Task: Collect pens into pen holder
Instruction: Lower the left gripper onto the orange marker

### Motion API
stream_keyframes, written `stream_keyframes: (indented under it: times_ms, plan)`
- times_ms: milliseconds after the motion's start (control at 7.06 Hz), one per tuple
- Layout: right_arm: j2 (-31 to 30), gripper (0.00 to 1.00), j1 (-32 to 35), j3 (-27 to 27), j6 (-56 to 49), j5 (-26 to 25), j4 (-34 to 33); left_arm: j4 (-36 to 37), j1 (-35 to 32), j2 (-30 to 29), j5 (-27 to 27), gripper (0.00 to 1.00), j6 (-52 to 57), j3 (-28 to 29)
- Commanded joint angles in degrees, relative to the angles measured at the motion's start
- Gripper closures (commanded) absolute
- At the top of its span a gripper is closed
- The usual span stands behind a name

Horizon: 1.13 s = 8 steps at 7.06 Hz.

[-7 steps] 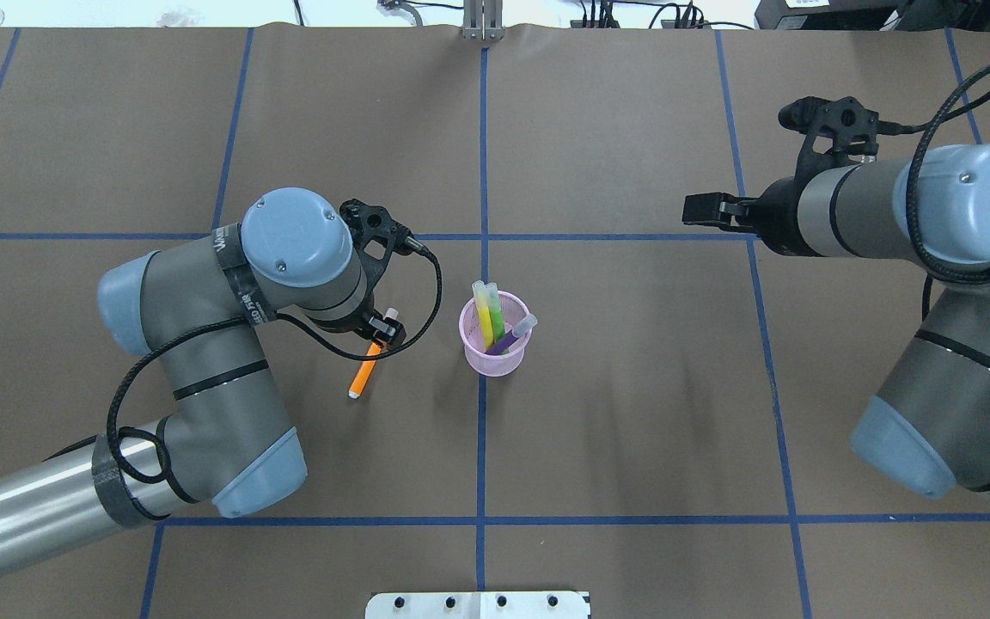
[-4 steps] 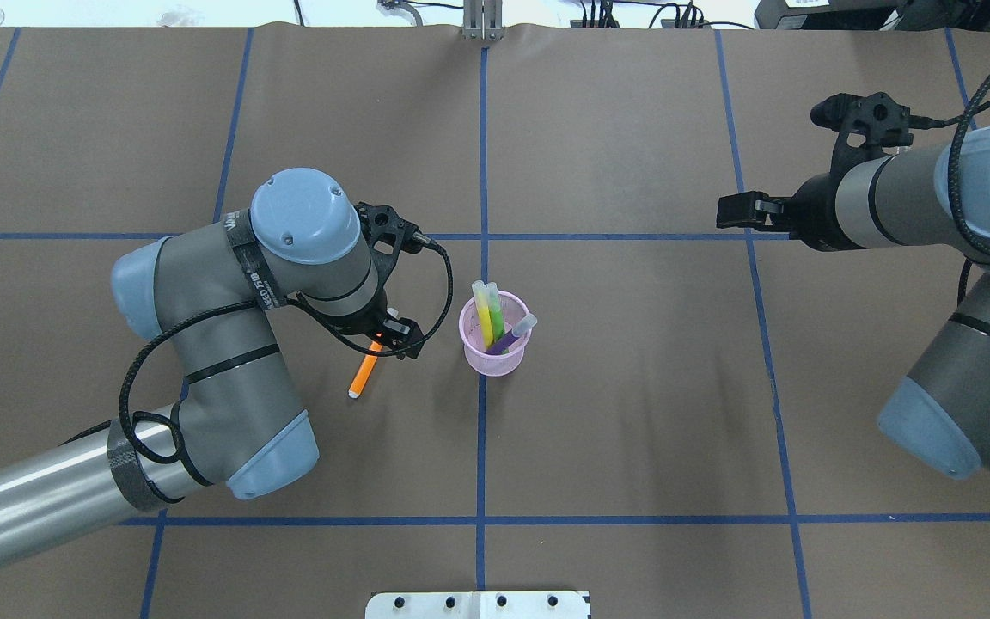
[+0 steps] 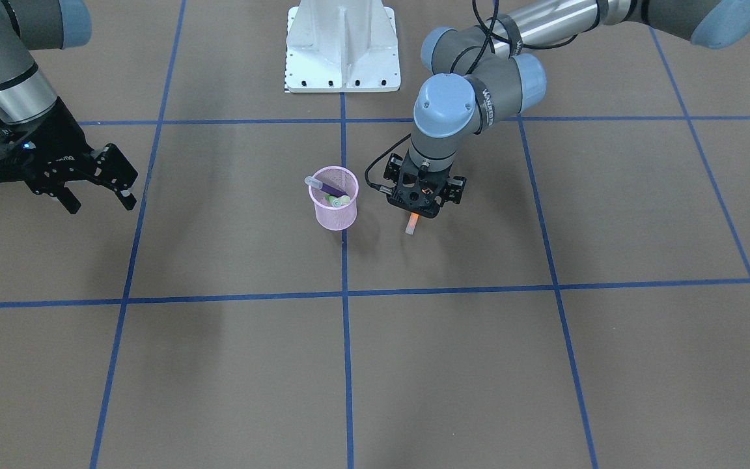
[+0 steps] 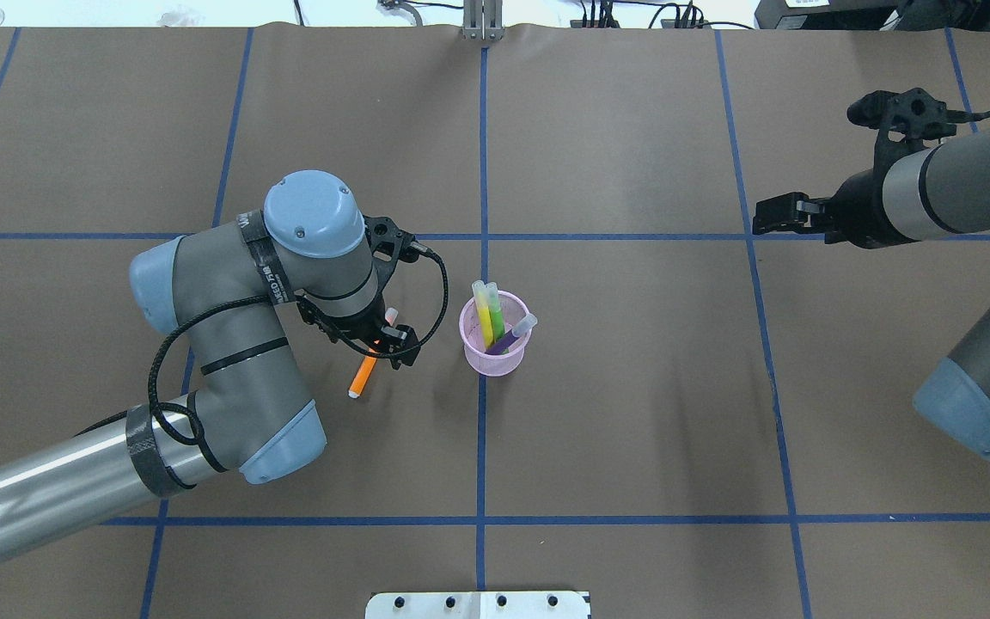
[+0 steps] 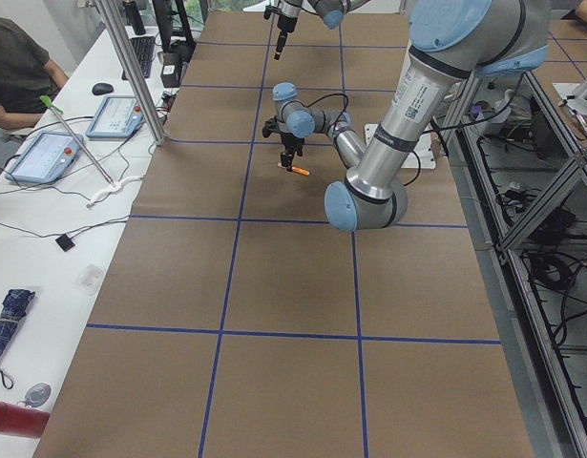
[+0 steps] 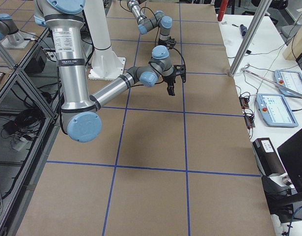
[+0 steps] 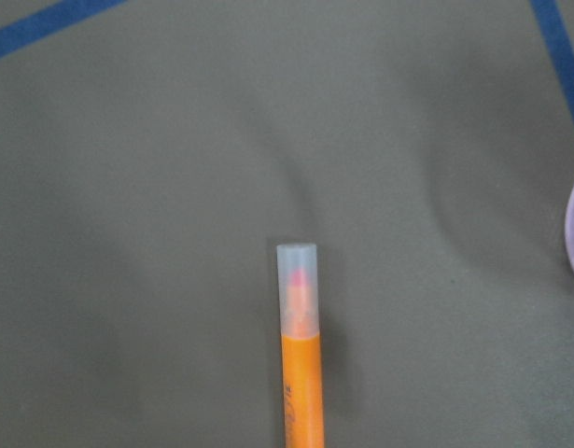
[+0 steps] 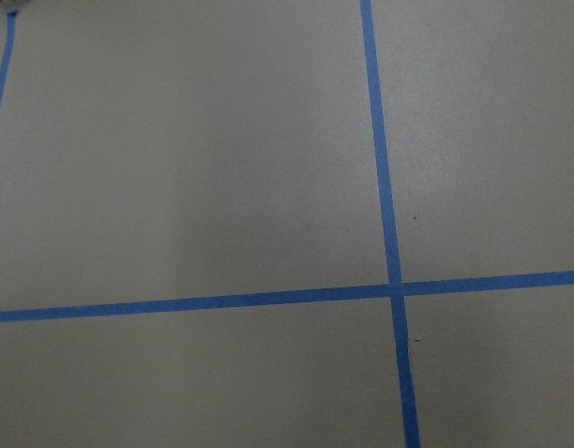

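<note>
Reaching for the last pen beside the holder.
On the left side, the left claw [image 4: 385, 341] sits low over the orange pen [image 4: 363, 376], near its cap end; whether it already clamps I cannot tell. This pen lies on the counter [image 4: 632, 413] at 9 o'clock of the pen holder [image 4: 495, 361], which carries a yellow pen [image 4: 485, 311], a green pen [image 4: 497, 320] and a purple pen [image 4: 514, 337]. The right claw [image 3: 100, 195], wide and empty, hangs well apart at 2 o'clock. A hold so near the cap may let the pen swing, strike the rim and tip the light holder.

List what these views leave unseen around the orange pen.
- Left gripper grip on the orange pen: its wrist covers the jaws in the overhead and front views.
- Pen's rear end: cut off by the left wrist view's bottom edge.
- Pen holder: only a sliver at that view's right edge.
</note>
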Motion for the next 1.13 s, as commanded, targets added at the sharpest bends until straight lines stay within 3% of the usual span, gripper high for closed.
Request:
stream_keyframes:
  times_ms: [0,142,283,850,992]
  plan:
    - [-0.2,0.0,-0.1,-0.2,-0.1,-0.5,0.0,0.2,-1.3,-1.5,-0.3,0.22,3.9,2.4]
    - [-0.2,0.0,-0.1,-0.2,-0.1,-0.7,0.0,0.1,-1.3,-1.6,-0.3,0.32,3.9,2.6]
    - [-0.1,0.0,-0.1,-0.2,-0.1,-0.7,0.0,0.1,-1.3,-1.9,-0.3,0.36,3.9,2.7]
    - [0.0,0.0,-0.2,-0.4,-0.1,-0.6,0.0,-0.2,-1.3,-4.1,-0.3,0.38,3.8,6.4]
    - [0.0,0.0,-0.2,-0.4,-0.1,-0.5,0.0,-0.2,-1.3,-4.1,-0.4,0.61,3.8,6.3]
